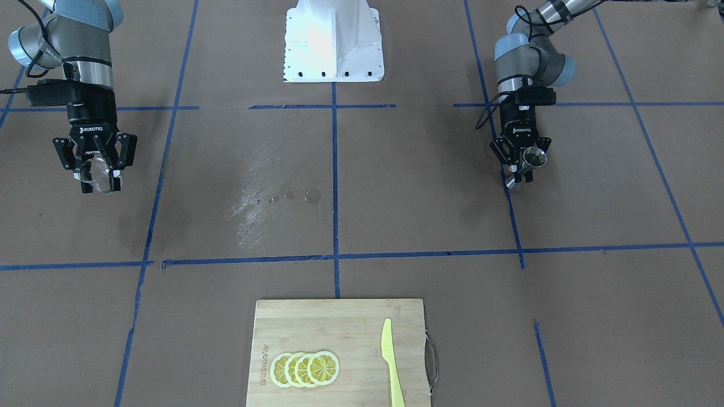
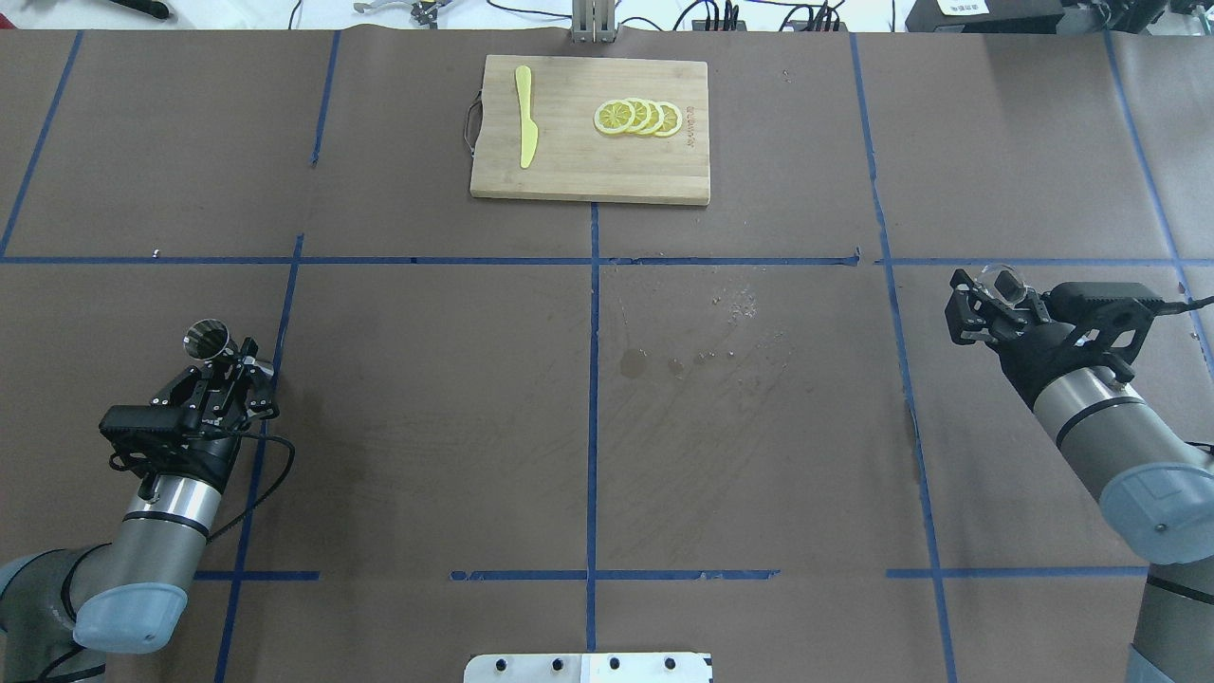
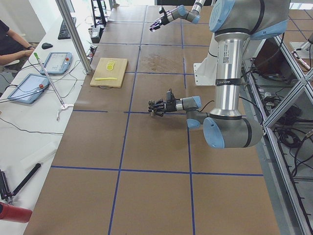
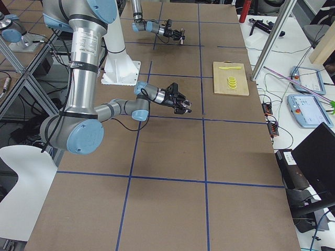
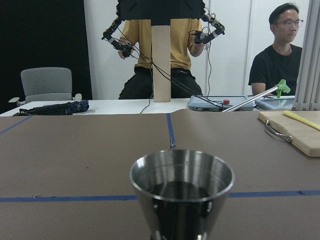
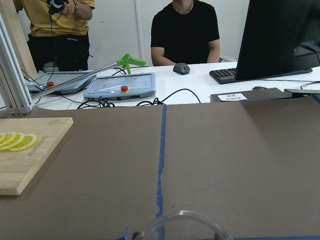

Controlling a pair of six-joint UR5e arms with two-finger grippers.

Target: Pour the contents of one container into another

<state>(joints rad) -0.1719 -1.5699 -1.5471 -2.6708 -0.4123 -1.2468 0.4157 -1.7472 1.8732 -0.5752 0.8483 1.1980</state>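
My left gripper (image 1: pixel 521 170) is shut on the small steel jigger (image 1: pixel 534 157), held upright on the table at the robot's left side. In the overhead view the jigger (image 2: pixel 209 339) sticks out past the fingers, its open cup up. The left wrist view shows the jigger (image 5: pixel 181 192) close up. My right gripper (image 1: pixel 100 181) is shut on the clear glass cup (image 1: pixel 96 172), lifted at the robot's far right. Only the cup's rim (image 6: pixel 182 226) shows in the right wrist view. The two containers are far apart.
A wooden cutting board (image 2: pixel 569 180) at the table's far middle carries lemon slices (image 2: pixel 637 117) and a yellow knife (image 2: pixel 525 128). Wet spill marks (image 2: pixel 721 341) lie mid-table. The white robot base (image 1: pixel 334 42) stands behind. Operators sit beyond the far edge.
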